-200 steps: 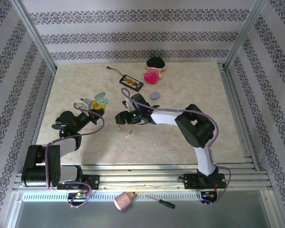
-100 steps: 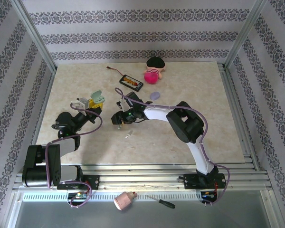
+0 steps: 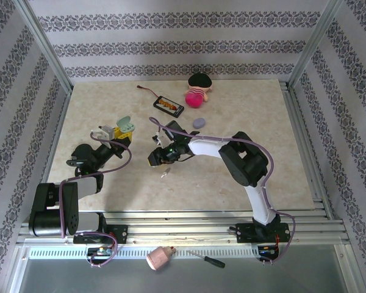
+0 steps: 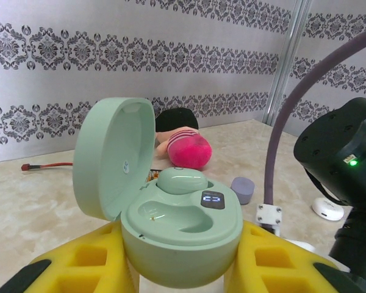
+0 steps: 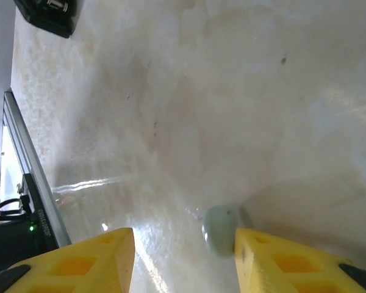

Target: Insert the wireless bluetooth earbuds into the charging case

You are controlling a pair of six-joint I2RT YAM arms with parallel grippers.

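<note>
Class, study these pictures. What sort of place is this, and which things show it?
Probably a robot test cell: a table boxed in by aluminium posts and wallpapered panels, with two robot arms bolted at its near edge.

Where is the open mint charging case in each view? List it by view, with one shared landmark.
Top external: charging case, left of centre, lid up, held by the left gripper.
Left wrist: lower centre, between the yellow fingers, lid open to the left.
Right wrist: camera faces the table and a mint earbud.
Shared landmark: pink plush toy, beyond the case.
</note>
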